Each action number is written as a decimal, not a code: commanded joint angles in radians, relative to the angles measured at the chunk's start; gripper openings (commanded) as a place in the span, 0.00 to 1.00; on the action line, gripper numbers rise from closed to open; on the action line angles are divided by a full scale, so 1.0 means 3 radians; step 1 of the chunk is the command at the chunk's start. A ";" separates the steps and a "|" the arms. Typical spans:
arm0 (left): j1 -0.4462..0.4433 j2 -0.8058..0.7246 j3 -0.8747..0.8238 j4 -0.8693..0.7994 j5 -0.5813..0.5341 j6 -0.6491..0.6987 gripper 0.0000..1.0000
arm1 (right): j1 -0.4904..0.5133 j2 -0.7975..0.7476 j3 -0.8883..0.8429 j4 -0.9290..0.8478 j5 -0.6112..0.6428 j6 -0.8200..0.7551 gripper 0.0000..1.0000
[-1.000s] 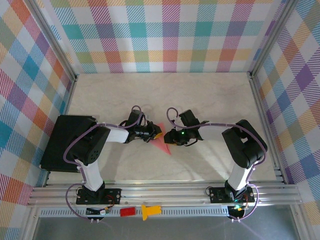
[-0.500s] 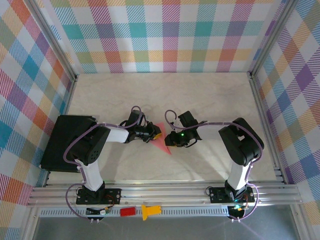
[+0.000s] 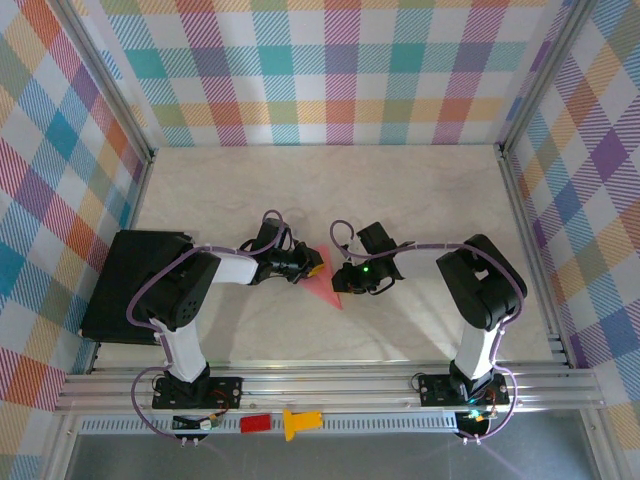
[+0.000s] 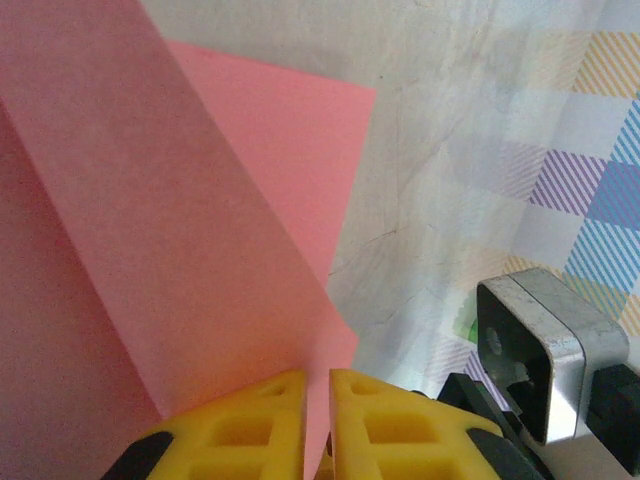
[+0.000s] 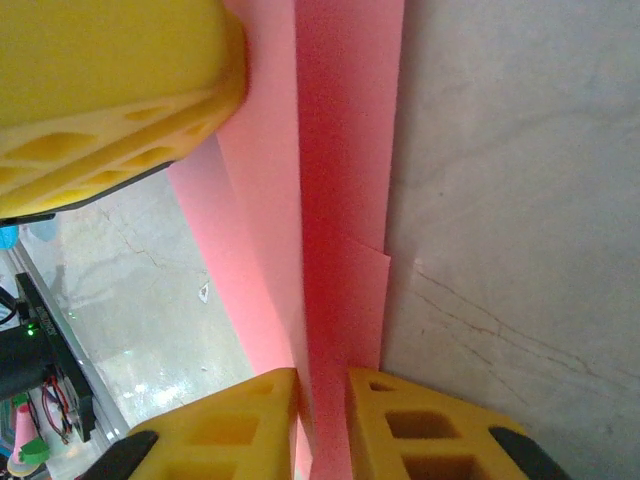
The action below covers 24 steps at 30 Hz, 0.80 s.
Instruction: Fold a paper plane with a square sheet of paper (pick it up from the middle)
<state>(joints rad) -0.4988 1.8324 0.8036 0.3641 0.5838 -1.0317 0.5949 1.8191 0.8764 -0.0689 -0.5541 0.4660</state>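
The right gripper (image 5: 322, 395) has been drawn slightly right, and its jaws seem narrowed onto the paper plane (image 3: 328, 293).

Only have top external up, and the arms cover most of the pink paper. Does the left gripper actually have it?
Observer: Yes. In the left wrist view the left gripper is shut on an edge of the pink paper.
Operator: And the right?
Observer: In the right wrist view a folded ridge of the paper stands between the fingers of the right gripper, close on both sides. I can't confirm a firm pinch.
Operator: Folds visible?
Observer: Yes. There are overlapping layers with a straight crease, and a small step in the edge next to the bare table.
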 commanded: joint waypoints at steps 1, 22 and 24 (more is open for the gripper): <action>0.0016 -0.0168 0.0013 -0.0107 0.0030 0.0048 0.14 | 0.0009 0.0189 -0.0122 0.0098 0.0043 0.0039 0.18; -0.0188 -0.0051 0.0004 -0.0101 0.0106 0.0075 0.12 | -0.0048 0.0233 -0.0177 0.0148 -0.0007 0.0103 0.14; -0.0187 -0.0044 -0.0002 -0.0109 0.0109 0.0077 0.12 | -0.0050 0.0237 -0.0177 0.0143 -0.0004 0.0104 0.13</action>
<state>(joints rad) -0.5434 1.8065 0.7990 0.3420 0.5941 -1.0248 0.5690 1.8301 0.8516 -0.0181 -0.6033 0.4976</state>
